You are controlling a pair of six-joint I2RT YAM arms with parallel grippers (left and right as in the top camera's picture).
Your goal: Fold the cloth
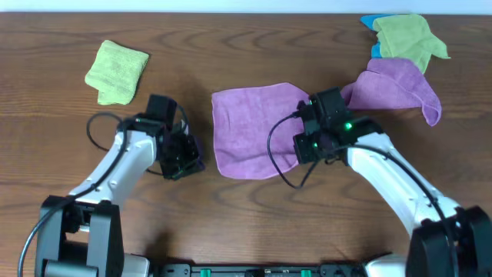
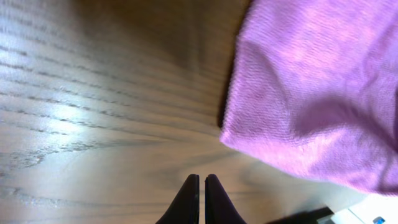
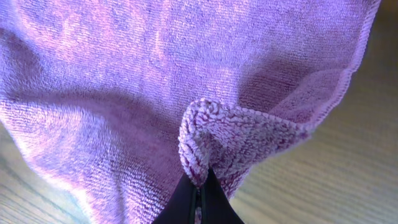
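Observation:
The purple-magenta cloth (image 1: 250, 131) lies spread on the middle of the table. My right gripper (image 1: 306, 138) is at its right edge and is shut on a pinched fold of the cloth (image 3: 205, 146), lifted a little off the wood; the fingertips (image 3: 200, 186) hold the fabric between them. My left gripper (image 1: 191, 160) is shut and empty, just left of the cloth's lower left corner; in the left wrist view its tips (image 2: 200, 186) hover over bare wood with the cloth's corner (image 2: 311, 106) to the upper right.
A paler purple cloth (image 1: 396, 88) lies at the back right, partly over a light green cloth (image 1: 406, 38) with a blue thing (image 1: 372, 23) behind it. Another light green cloth (image 1: 117, 71) lies folded at the back left.

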